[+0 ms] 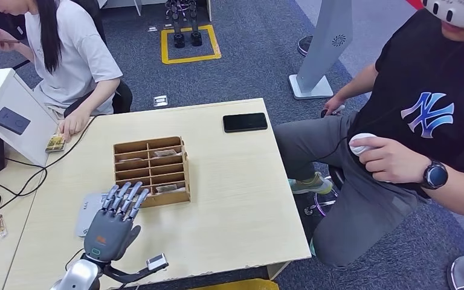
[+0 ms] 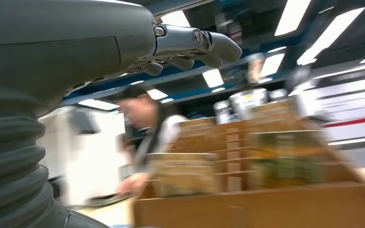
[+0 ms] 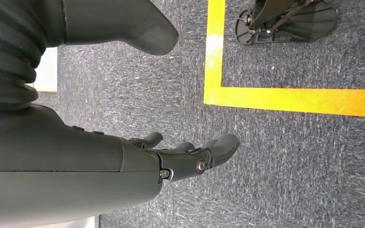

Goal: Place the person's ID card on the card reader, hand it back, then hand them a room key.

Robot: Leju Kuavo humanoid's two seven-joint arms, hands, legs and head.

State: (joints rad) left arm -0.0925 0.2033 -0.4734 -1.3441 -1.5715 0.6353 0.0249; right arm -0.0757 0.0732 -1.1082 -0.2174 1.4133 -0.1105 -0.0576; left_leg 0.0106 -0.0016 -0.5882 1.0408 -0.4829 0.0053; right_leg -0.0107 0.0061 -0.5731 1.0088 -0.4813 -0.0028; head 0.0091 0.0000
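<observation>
Left hand (image 1: pixel 116 220) hovered over surface (image 1: pixel 229 199), fingers (image 1: pixel 124 196) spread, empty, beside wooden key box (image 1: pixel 152 171). Right hand (image 3: pixel 190 156) hung above carpet, fingers apart, empty. ID card (image 1: pixel 55 143) lay under person's hand (image 1: pixel 72 125). Step judged: card pickup not yet done. Next: reach toward card.

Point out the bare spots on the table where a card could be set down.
Free: the wide stretch right of the wooden organizer, below the black phone, and the strip beyond the organizer. Crowded: the near left, where the left hand hovers over a power bank, with cables alongside.
</observation>
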